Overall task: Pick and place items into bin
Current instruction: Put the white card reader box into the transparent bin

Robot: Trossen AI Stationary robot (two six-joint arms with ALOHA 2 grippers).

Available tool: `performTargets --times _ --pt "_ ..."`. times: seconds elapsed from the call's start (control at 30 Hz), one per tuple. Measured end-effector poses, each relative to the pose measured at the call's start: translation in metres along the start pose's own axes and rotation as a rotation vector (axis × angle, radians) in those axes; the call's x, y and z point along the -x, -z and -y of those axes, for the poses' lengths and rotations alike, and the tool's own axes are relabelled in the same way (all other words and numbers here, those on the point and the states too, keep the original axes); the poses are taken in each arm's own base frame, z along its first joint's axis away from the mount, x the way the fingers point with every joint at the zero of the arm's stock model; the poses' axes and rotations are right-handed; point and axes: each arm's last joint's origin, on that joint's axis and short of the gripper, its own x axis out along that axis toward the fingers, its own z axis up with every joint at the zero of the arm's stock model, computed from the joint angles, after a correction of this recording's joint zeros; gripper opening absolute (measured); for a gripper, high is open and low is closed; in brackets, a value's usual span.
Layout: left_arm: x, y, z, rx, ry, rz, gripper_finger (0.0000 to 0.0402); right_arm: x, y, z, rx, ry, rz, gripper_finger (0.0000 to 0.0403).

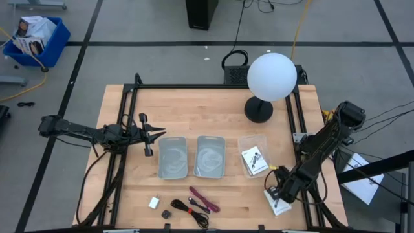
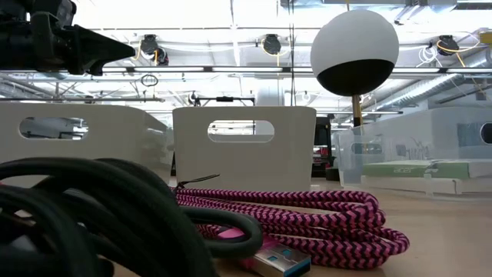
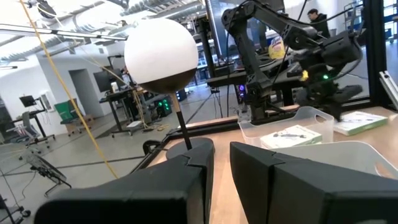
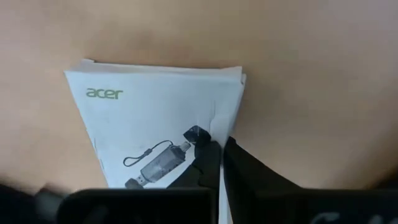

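My right gripper (image 1: 278, 193) is low over the table's near right corner, shut on a white "acer" card (image 4: 149, 124) that lies flat on the wood. My left gripper (image 1: 157, 134) hovers slightly open, left of two grey bins (image 1: 172, 157), touching nothing. A clear bin (image 1: 244, 144) holds another white card (image 1: 254, 159). Along the near edge lie a white block (image 1: 153, 202), a tiny black piece (image 1: 166, 213), a black cable (image 1: 187, 210) and a pink-and-black braided USB cable, which fills the low view's foreground (image 2: 307, 219). My right gripper pinches the card at its edge (image 4: 214, 127), at the fingers' free ends. The fingers (image 4: 208, 163) come from above, pointing down. The card stays flat on the table. One sheet or several, I cannot tell.
A white globe lamp (image 1: 272, 76) stands on its dark base at the far right of the table. A black frame rail (image 1: 301, 123) runs along the table's right side close to the right arm. Bare wood lies between the bins and the near-edge items.
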Motion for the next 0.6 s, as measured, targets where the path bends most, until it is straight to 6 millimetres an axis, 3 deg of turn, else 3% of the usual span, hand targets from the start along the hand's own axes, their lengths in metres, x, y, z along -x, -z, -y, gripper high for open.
performTargets --times 0.3,0.6 --pt "0.000 0.000 0.000 0.000 0.000 0.000 0.0063 0.050 0.011 -0.011 0.016 -0.009 0.071 0.0000" --pt "0.000 0.000 0.000 0.000 0.000 0.001 0.0063 0.082 0.013 -0.031 0.085 -0.138 0.180 0.0000"
